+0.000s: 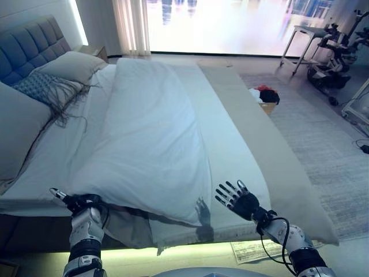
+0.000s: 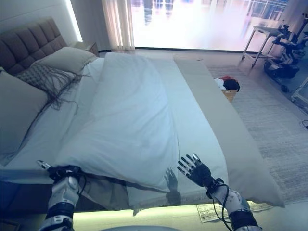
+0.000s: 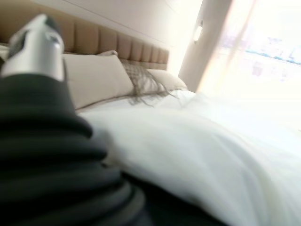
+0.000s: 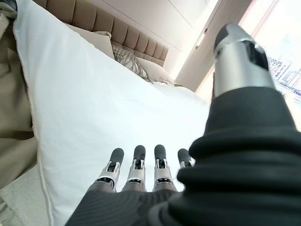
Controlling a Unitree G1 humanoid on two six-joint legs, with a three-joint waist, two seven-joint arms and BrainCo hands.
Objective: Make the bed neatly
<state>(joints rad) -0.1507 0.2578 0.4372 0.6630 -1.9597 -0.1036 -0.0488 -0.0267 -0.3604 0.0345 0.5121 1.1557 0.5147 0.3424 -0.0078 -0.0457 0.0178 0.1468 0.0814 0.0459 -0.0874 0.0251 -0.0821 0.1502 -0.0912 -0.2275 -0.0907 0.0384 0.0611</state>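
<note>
Bed [image 1: 262, 144] with a white duvet [image 1: 150, 144] lying folded along its middle, viewed from the bed's side.

The left hand [image 1: 81, 203] is seen at the duvet's near corner; whether its fingers grip cannot be told. The right hand [image 1: 239, 199] is held over the duvet's near edge, fingers [image 4: 137, 169] spread wide, nothing held. Pillows [image 1: 72, 66] lie by the headboard [image 1: 29, 46].

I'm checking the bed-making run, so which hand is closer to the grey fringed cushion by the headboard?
Left. The left hand is at the duvet's near edge below the fringed cushion; the right hand hovers open farther toward the bed's foot.
</note>
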